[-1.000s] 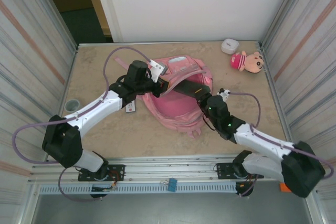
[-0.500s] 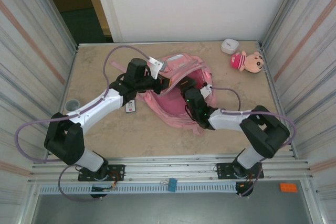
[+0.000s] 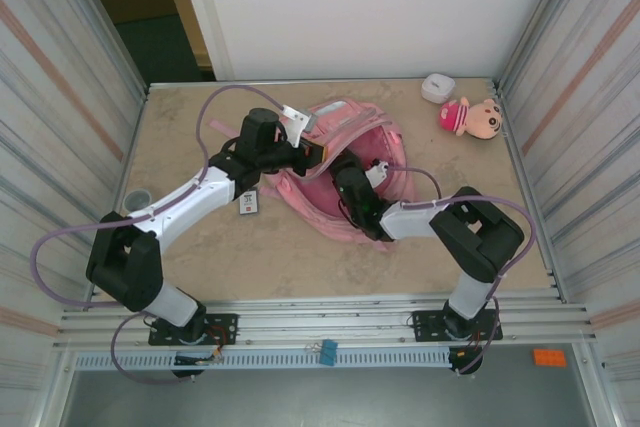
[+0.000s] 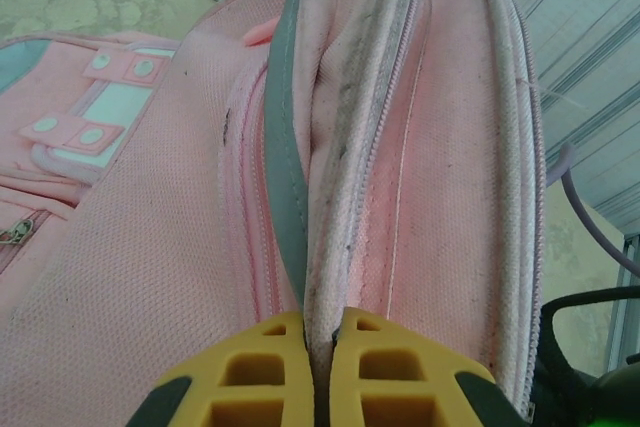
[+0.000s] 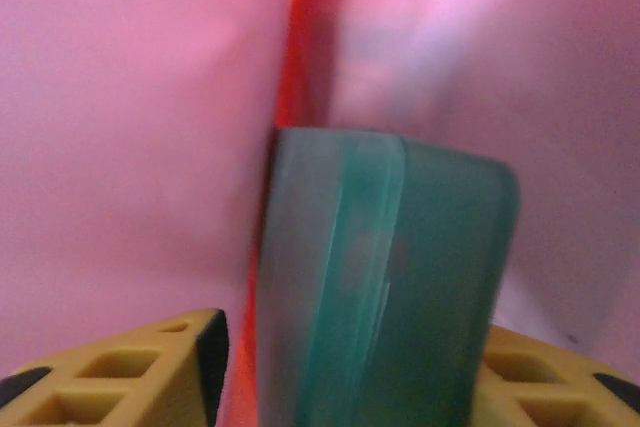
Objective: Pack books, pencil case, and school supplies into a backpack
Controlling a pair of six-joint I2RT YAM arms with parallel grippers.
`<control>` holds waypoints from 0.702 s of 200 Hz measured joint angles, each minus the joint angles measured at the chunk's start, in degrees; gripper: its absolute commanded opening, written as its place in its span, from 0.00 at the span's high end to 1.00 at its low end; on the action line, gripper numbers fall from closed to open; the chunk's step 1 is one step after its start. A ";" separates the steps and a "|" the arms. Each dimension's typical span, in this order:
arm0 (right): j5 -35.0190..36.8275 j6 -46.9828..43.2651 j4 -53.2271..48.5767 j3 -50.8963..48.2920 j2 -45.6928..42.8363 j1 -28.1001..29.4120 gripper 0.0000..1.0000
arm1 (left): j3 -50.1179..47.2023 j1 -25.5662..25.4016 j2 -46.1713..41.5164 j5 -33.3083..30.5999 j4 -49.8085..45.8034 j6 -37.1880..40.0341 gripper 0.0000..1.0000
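backpack (image 4: 130, 257), one, pinched by one left pincer (image 4: 322, 337).

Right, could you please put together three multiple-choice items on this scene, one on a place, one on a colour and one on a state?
1. Where on the table does the doll lie?
A) far right corner
B) near left corner
C) middle

2. What colour is the thing between the right gripper's fingers?
A) white
B) green
C) black

3. How is the left gripper?
A) wide open
B) shut on the backpack's rim
C) shut on the doll

Answers:
1 A, the top view shows the doll by the far right walls.
2 B, the right wrist view shows it green against pink lining.
3 B, the left wrist view shows its fingers pinching the rim's fabric.
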 measured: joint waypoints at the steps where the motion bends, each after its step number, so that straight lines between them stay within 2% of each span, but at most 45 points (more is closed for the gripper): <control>1: -0.04 0.02 -0.13 -0.04 -0.07 0.04 0.39 | 0.00 0.02 0.00 0.00 0.00 0.00 1.00; 52: -6.25 -0.31 -13.94 -4.55 -11.23 -1.11 0.25 | 0.00 0.31 0.00 -0.15 -0.07 0.90 1.00; 76: -8.79 -2.16 -19.56 -6.73 -18.43 -1.60 0.25 | 0.00 0.31 0.00 -0.17 -0.50 1.84 1.00; 104: -10.29 -8.26 -28.55 -7.72 -27.87 -1.81 0.26 | -0.11 0.28 0.00 -0.15 -0.96 4.09 1.00; 140: -8.70 -19.52 -41.88 -6.25 -41.31 -1.79 0.27 | -2.54 -0.90 0.22 -0.11 -0.96 8.59 1.00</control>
